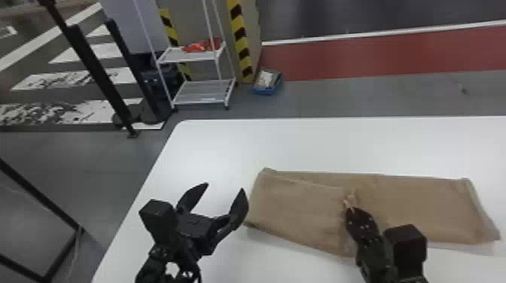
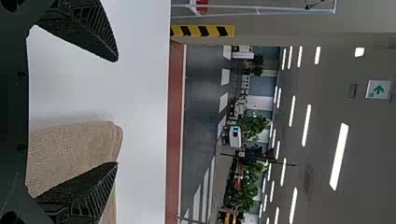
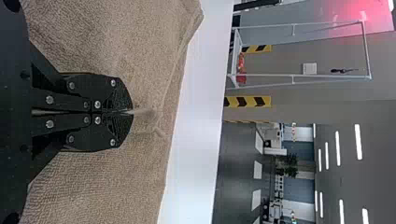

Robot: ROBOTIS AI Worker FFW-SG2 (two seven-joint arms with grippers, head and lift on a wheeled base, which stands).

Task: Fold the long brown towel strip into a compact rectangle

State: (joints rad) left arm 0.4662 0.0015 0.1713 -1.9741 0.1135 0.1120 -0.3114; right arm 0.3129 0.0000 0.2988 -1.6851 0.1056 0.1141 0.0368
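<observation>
Towel [image 1: 425, 210] lies crosswise at the right gripper [image 1: 348, 207], whose closed fingers pinch it where the left-hand flap [image 1: 297, 214] ends; the remaining length runs rightward, seemingly that gripper's to fold, once it lets go. Left gripper [image 1: 224, 186], spread wide, hangs just left, the white table [image 1: 211, 150] beyond.

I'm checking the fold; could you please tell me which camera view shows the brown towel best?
The head view, since it shows both ends of the brown towel and its overlap. The left wrist view has one end; the right wrist view, the part the right hand pinches.
</observation>
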